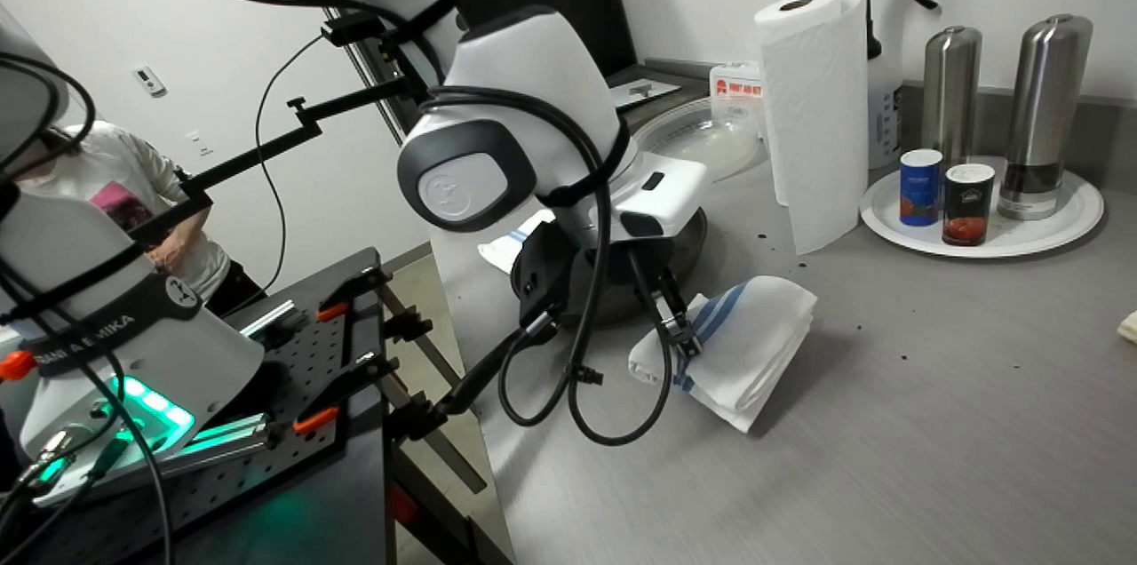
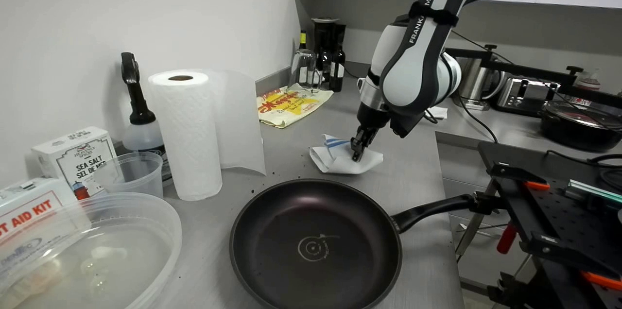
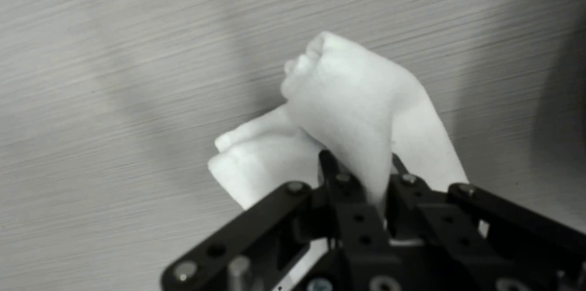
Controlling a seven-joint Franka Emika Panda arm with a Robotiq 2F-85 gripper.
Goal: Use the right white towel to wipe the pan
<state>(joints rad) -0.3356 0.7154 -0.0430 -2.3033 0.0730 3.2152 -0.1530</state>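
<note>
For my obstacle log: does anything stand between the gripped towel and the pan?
Nothing visible does. The gripper holds the towel; in an exterior view, only counter shows between it and the pan, whose rim likely needs clearing.

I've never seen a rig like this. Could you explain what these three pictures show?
The machine is one robot arm ending in a two-fingered gripper. Two pictures come from cameras standing outside the robot; the third comes from its wrist, with the gripper along the lower edge. On the grey counter sit a black frying pan, a paper-towel roll and a white plate, among other items. The gripper is closed on a fold of the blue-striped white towel, which is beside the pan, not in it. Letting go of the towel probably comes next.
</note>
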